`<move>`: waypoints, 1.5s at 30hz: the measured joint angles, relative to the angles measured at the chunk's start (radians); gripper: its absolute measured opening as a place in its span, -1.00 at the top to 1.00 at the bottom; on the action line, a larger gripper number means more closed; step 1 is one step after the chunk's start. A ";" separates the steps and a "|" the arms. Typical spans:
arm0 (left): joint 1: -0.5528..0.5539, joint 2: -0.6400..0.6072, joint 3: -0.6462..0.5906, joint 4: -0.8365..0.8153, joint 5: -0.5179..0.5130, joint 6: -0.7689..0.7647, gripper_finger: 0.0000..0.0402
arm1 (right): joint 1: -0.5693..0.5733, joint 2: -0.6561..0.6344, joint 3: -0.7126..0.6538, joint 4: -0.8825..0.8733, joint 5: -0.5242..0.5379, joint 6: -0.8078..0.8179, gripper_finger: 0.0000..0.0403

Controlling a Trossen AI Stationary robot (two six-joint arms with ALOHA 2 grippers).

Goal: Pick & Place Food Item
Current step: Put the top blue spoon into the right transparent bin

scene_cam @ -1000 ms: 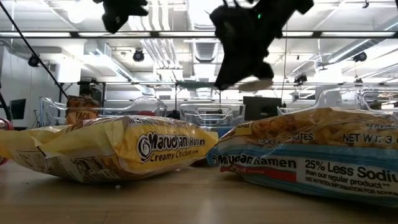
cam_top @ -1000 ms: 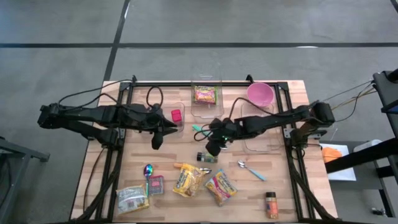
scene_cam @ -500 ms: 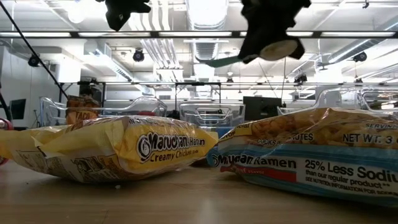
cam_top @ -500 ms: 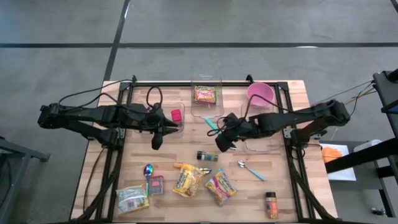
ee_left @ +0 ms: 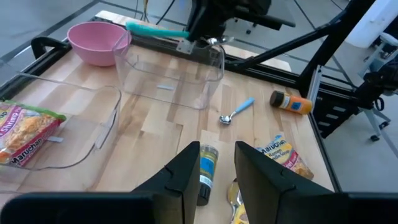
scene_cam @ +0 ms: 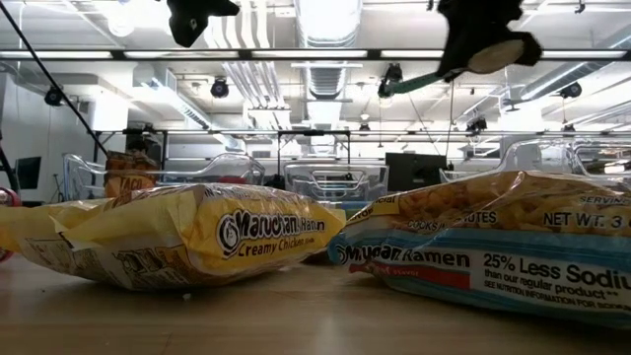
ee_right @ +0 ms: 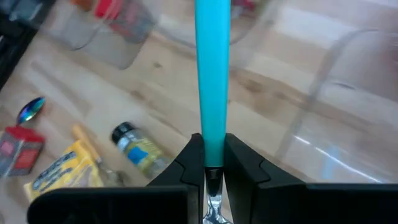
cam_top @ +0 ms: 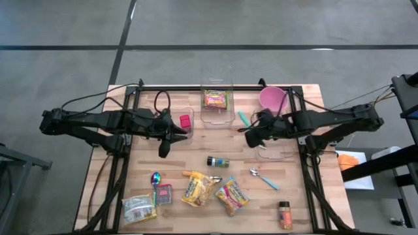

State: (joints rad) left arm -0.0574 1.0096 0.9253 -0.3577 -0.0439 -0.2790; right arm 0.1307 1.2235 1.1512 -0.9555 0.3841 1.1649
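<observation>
My right gripper [cam_top: 253, 135] is shut on a spoon with a teal handle [cam_top: 243, 118], held high above the table near the left wall of a clear container [cam_top: 279, 151]. The low view shows the spoon [scene_cam: 414, 80] well above the ramen packets. My left gripper [cam_top: 168, 143] hovers open above the table's left middle, beside a clear container holding a pink item [cam_top: 185, 121]; nothing is between its fingers. One ramen packet [cam_top: 215, 100] lies in the far clear container. More packets [cam_top: 199, 189] lie flat near the front edge. My right gripper pinches the spoon between its two fingers where the teal handle meets the metal neck [ee_right: 212, 163]. The handle sticks out forward past the fingertips, and the metal end [scene_cam: 498, 54] lies back behind them. The spoon is lifted clear, its handle slanting toward the far left.
A spice jar [cam_top: 219, 162] lies mid-table. A second spoon [cam_top: 264, 177] and an orange bottle [cam_top: 285, 215] lie near right. A pink bowl [cam_top: 273, 98] stands far right. An iridescent spoon [cam_top: 155, 178] and a small packet [cam_top: 163, 194] lie near left.
My right gripper has risen and travelled toward the table's right and far edges, rolling as it went, with the teal-handled spoon still held. It has left the spot above the spice jar and now hangs by the right clear container. The left arm has kept still.
</observation>
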 joint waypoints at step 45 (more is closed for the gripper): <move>0.008 0.000 0.000 0.014 0.000 0.018 0.46 | -0.259 -0.106 -0.352 -0.102 -0.183 0.211 0.86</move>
State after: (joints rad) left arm -0.0498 1.0096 0.9253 -0.3442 -0.0441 -0.2611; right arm -0.1283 1.1175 0.7989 -1.0570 0.2016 1.3763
